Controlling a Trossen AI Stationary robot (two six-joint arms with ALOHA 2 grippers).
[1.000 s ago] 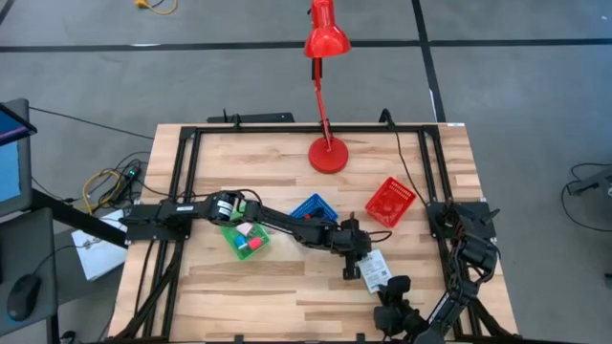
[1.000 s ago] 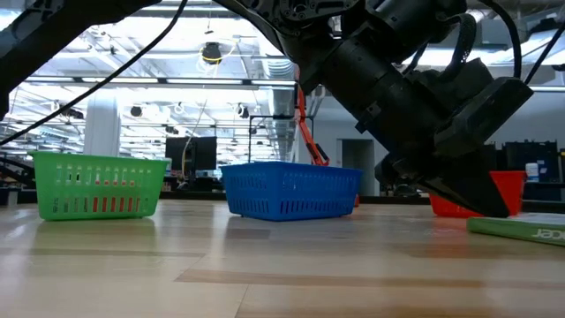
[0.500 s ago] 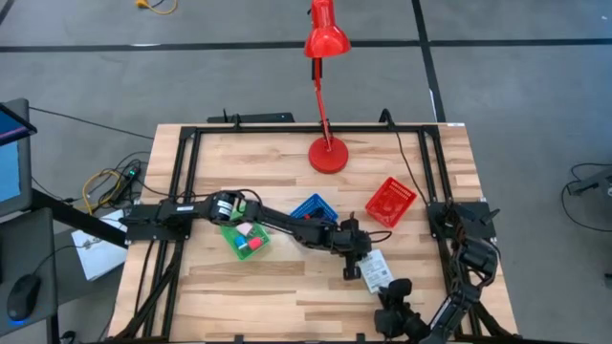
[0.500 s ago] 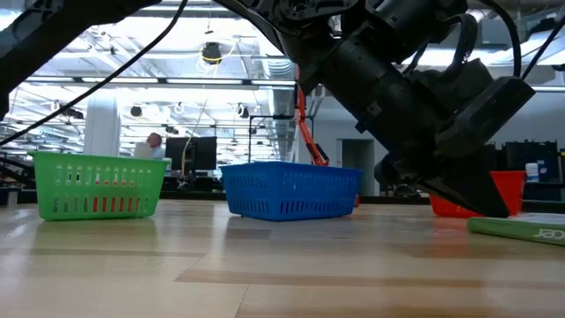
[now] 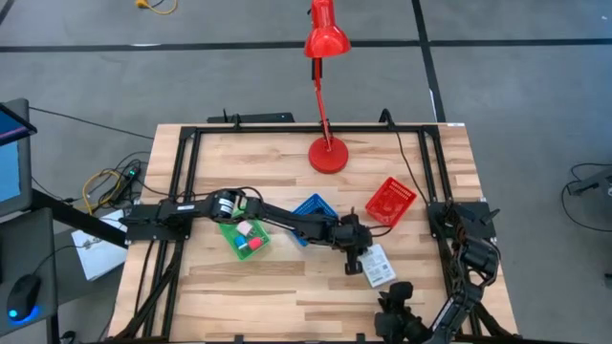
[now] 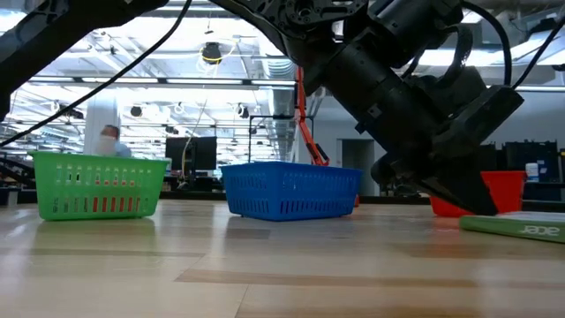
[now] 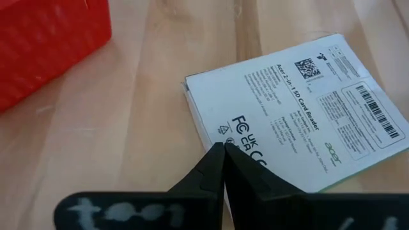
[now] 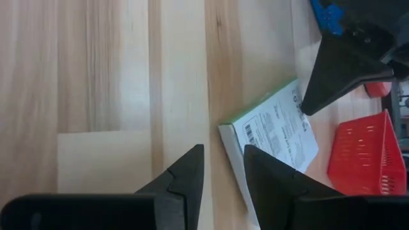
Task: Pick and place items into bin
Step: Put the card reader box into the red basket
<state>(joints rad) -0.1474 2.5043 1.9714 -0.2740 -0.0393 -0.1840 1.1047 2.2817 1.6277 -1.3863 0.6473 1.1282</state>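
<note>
The white printed packet (image 5: 379, 268) lies flat on the wooden table, right of centre. My left gripper (image 5: 350, 267) reaches across from the left. Its fingers are shut and point down at the packet's left edge (image 7: 204, 124). My right gripper (image 5: 396, 292) waits open at the near right, just short of the packet (image 8: 275, 131), touching nothing. A pink cube (image 5: 245, 229) and a red cube (image 5: 253, 244) sit inside the green basket (image 5: 232, 242). The other items are in view. My left gripper (image 7: 223, 148) comes slanting down from the table's left with shut fingers, its tips over the packet's left edge (image 7: 214, 137). In the low view the tips (image 6: 470, 210) end right at the packet's top face (image 6: 516, 227). Whether they touch it I cannot tell.
A blue basket (image 5: 316, 207) stands under my left arm and a red basket (image 5: 390, 202) just beyond the packet. A tall red desk lamp (image 5: 328, 153) stands at the far middle. A black frame (image 5: 182, 153) borders the table. Bare wood lies along the near edge (image 5: 268, 306).
My left gripper has drawn back a little toward the far edge, staying shut. The packet has slid slightly the same way and still lies flat.
</note>
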